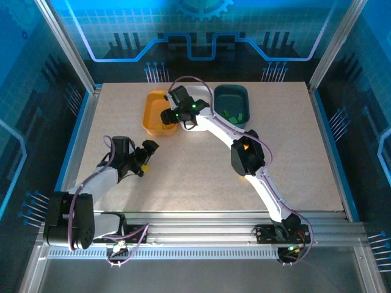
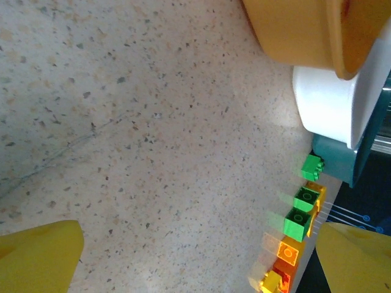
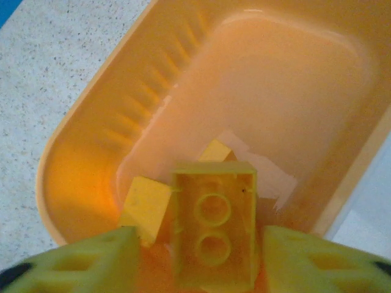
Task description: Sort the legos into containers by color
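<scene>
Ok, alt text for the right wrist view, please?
A yellow lego brick, hollow underside facing the camera, sits inside the right claw, over the orange-yellow tray. Two more yellow bricks lie in the tray, and speckled table shows at upper left.

Speckled table (image 1: 183,177) bears orange-yellow tray (image 1: 148,113), white tray (image 2: 330,104), teal tray (image 1: 231,89).

A speckled beige tabletop (image 1: 183,177) is lying flat at the centre, its grain showing clearly (grey and dark flecks) in the left wrist view. Ribbed aluminium rails (image 1: 201,221) are running along its 6 o'clock edge. A blue backdrop (image 1: 122,24) with a gear emblem (image 1: 201,7) is glowing at 12 o'clock, and blue side panels (image 1: 27,122) are standing at 3 and 9 o'clock.
</scene>
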You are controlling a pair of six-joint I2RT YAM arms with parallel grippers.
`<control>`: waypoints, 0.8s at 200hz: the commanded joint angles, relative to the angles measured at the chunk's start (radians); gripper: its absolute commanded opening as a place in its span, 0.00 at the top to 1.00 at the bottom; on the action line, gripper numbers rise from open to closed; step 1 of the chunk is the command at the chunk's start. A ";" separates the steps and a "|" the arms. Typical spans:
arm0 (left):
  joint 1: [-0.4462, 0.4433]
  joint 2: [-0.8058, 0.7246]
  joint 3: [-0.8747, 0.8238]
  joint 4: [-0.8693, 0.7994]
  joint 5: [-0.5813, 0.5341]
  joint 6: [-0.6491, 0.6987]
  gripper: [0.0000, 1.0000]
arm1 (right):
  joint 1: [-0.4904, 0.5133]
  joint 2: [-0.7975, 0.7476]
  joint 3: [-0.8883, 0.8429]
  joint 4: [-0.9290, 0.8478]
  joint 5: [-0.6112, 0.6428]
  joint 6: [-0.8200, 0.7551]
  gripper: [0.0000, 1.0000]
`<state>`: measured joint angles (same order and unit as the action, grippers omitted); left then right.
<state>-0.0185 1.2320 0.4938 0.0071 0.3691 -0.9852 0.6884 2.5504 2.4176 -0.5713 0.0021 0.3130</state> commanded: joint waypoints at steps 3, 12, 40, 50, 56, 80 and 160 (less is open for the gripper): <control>0.005 -0.035 -0.020 0.055 0.050 0.015 0.01 | 0.008 0.016 0.079 -0.048 -0.001 0.007 0.30; 0.002 -0.041 -0.024 0.067 0.056 0.017 0.01 | 0.012 -0.015 0.051 -0.042 0.010 0.006 0.29; -0.026 -0.060 -0.031 0.084 0.032 0.026 0.01 | 0.023 -0.245 -0.257 0.101 0.059 -0.007 0.29; -0.052 -0.057 -0.029 0.092 0.011 0.036 0.01 | 0.021 -0.347 -0.396 0.161 0.088 0.004 0.29; -0.076 -0.051 -0.025 0.096 -0.005 0.043 0.01 | 0.019 -0.406 -0.479 0.192 0.110 0.015 0.28; -0.196 0.027 0.020 0.119 -0.051 0.077 0.01 | -0.016 -0.618 -0.777 0.257 0.187 0.082 0.28; -0.475 0.348 0.272 0.166 -0.056 0.179 0.02 | -0.213 -1.060 -1.452 0.136 0.361 0.246 0.17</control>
<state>-0.4465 1.5196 0.6998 0.1486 0.3248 -0.8631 0.4980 1.5612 1.0744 -0.3809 0.3153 0.5030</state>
